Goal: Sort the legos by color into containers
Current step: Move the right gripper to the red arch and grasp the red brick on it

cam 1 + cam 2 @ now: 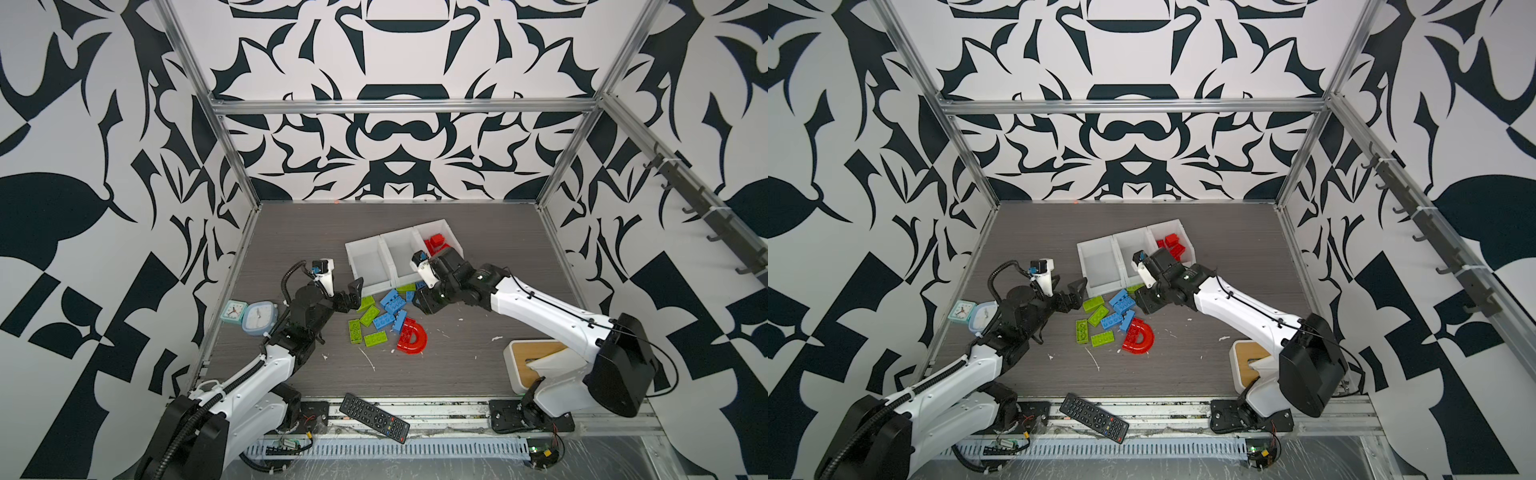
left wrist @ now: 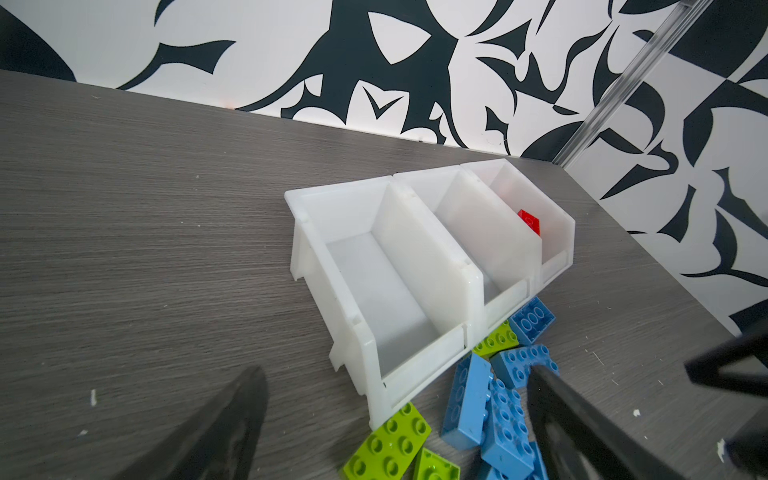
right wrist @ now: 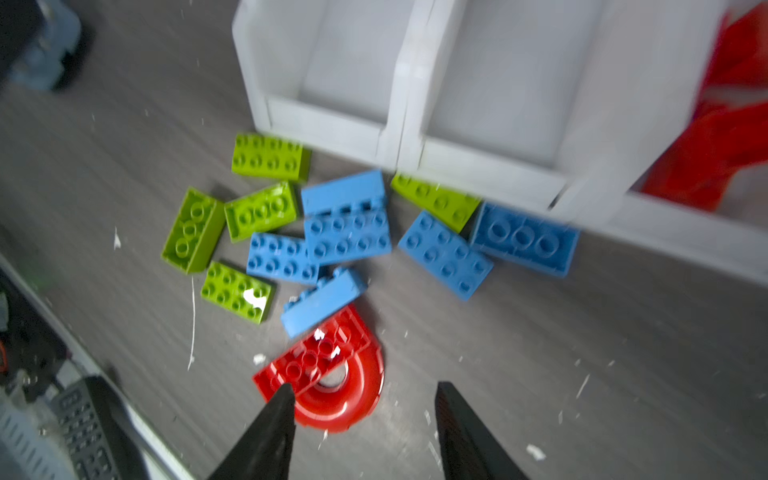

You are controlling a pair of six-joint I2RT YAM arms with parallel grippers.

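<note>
Lying loose: the legos [image 1: 384, 321] form a heap on the desk [image 1: 316, 232], just in front of the bins' low fronts and between the two arms
Green: the green bricks [image 1: 356, 330] lie mostly flat on the left side of the heap in both top views; one more is tucked against the front of the middle bin
Blue: the blue bricks [image 1: 390, 300] bunch in the middle and right of the heap, some studs-up and some on their sides; one lies against the bins' front lip
Arch: the red arch [image 1: 404, 336], translucent and curved, lies at the near edge of the heap, touching a blue brick
Bins: the containers [image 1: 370, 266], three joined white bins, stand slanted behind the heap; the red bricks [image 1: 435, 241] lie in the bin at the right end
Left hand: the left hand [image 1: 358, 296] has its fingers spread wide with nothing between them, at the left edge of the heap near the front corner of the left-end bin
Right hand: the right hand [image 3: 365, 388] has its fingers apart and grips nothing, moving over the right side of the heap; its wrist view is blurred
Left of desk: a pale blue clock [image 1: 259, 318] touches a smaller teal clock [image 1: 233, 311]
Front edge: a black remote [image 1: 374, 417]
Right of desk: a white box [image 1: 528, 353] with a wooden lid, partly under the right arm
</note>
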